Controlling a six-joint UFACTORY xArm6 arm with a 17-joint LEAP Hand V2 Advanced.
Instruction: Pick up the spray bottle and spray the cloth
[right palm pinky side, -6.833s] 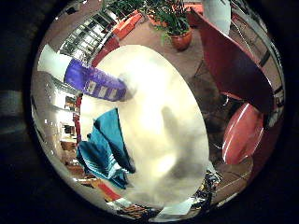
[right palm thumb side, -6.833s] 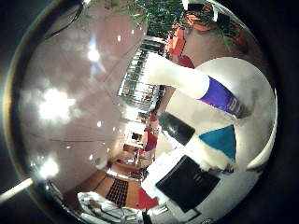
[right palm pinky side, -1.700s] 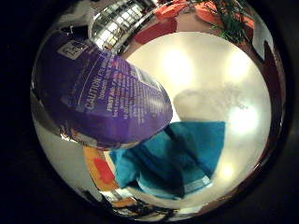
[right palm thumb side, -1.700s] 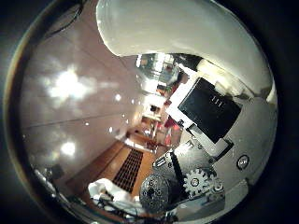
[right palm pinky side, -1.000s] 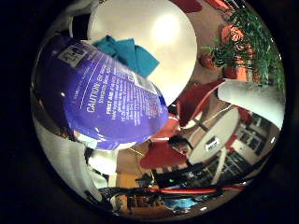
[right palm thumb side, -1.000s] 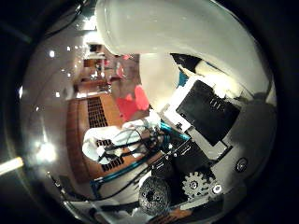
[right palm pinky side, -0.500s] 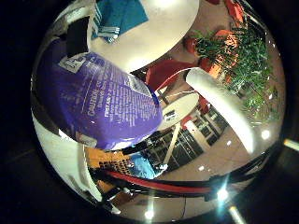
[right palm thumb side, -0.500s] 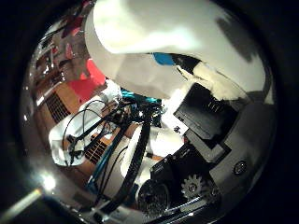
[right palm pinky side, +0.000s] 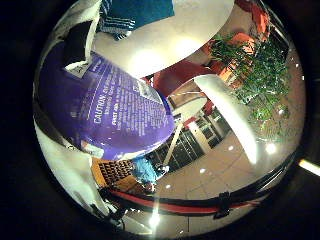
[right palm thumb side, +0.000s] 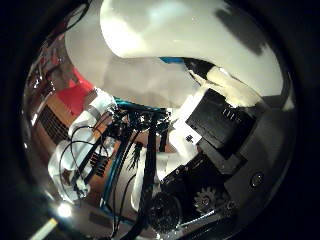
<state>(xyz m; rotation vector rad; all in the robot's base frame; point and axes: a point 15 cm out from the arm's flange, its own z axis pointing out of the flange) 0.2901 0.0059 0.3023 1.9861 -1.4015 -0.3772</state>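
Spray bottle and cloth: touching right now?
Apart. The little finger side palm view shows the spray bottle close against the palm, while the cloth lies away on the white table.

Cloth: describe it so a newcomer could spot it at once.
Start at the round white table. The cloth lies on it, beyond the purple spray bottle held close to the palm of the hand. It is teal, folded and soft, the only fabric on the tabletop.

A round white table lies out from the palm. Beyond it stand red chairs and green potted plants. Ceiling lights glow above.
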